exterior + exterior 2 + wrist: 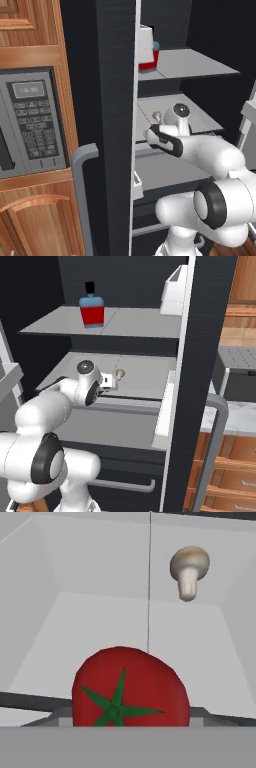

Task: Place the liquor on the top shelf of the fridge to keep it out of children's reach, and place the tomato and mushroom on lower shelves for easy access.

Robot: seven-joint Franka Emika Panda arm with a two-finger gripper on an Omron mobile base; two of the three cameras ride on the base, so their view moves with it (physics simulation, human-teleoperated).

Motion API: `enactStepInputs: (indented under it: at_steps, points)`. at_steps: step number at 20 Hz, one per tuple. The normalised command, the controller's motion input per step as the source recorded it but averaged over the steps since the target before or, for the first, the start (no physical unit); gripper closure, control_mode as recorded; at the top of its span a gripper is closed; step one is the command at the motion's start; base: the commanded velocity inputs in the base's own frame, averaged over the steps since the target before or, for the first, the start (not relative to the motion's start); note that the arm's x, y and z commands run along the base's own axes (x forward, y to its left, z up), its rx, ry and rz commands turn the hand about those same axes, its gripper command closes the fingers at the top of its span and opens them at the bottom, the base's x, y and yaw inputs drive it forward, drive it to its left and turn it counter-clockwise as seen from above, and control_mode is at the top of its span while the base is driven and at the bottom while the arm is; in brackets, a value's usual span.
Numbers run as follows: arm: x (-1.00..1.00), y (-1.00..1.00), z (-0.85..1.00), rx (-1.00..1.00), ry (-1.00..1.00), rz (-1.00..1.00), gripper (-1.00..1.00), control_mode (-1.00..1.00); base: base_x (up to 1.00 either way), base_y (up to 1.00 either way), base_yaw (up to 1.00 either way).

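Inside the open fridge (125,276), liquor (92,310) already up on the top shelf (145,323) toward its left edge, high and out of a child's reach. Below, reaching in over the front edge of the lower shelf (145,373), gripper (107,382) with the tomato (130,684) right at its tips; clamped or merely close, cannot tell, fingertips hidden behind it. Further back near mid-shelf, mushroom (188,567) lying apart from the tomato, low for easy access.
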Motion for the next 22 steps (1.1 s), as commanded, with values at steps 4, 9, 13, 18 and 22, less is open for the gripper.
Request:
enactStepInputs:
  at_steps: [4,9,13,18,22]
  points:
    - [0.46,0.00,-0.18,0.07,0.00,-0.07,1.00,-1.00,0.00,0.00,0.00]
    - [0.55,0.00,-0.12,0.01,0.00,0.00,1.00,-1.00,0.00,0.00,0.00]
    - [0.60,0.00,-0.16,0.01,0.00,0.00,1.00,-1.00,0.00,0.00,0.00]
    - [0.53,0.00,-0.23,0.01,0.00,0.00,1.00,-1.00,0.00,0.00,0.00]
    - [0.51,0.00,-0.25,0.00,0.00,0.00,-1.00,-1.00,0.00,0.00,0.00]
